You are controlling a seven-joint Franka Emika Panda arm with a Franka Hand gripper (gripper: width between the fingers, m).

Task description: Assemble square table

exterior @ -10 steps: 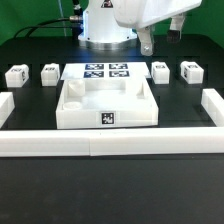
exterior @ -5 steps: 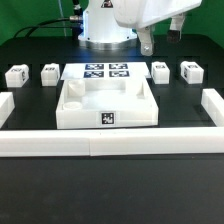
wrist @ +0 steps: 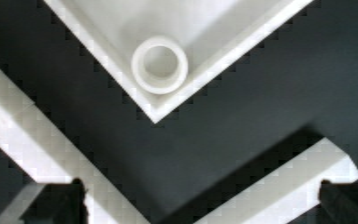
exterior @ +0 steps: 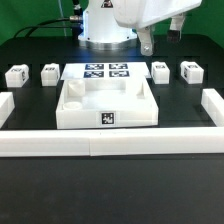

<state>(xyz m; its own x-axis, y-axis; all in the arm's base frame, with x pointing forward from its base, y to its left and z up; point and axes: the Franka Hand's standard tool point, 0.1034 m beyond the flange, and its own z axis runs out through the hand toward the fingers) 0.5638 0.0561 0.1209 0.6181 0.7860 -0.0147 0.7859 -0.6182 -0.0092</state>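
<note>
The arm stood raised at the far side, its gripper (exterior: 160,40) spread wide and empty toward the exterior view's right. One square table slab (exterior: 108,104) lay centre, just near of the marker board (exterior: 105,71). I counted four legs flanking that board: outer left leg (exterior: 16,75), inner left leg (exterior: 49,73), inner right leg (exterior: 161,70), outer right leg (exterior: 191,71).

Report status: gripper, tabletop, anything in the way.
Gripper open, empty, raised above the gap by the tabletop's near right corner. Square tabletop untouched at centre; legs loose, two on each side. No obstruction seen near the tabletop.
</note>
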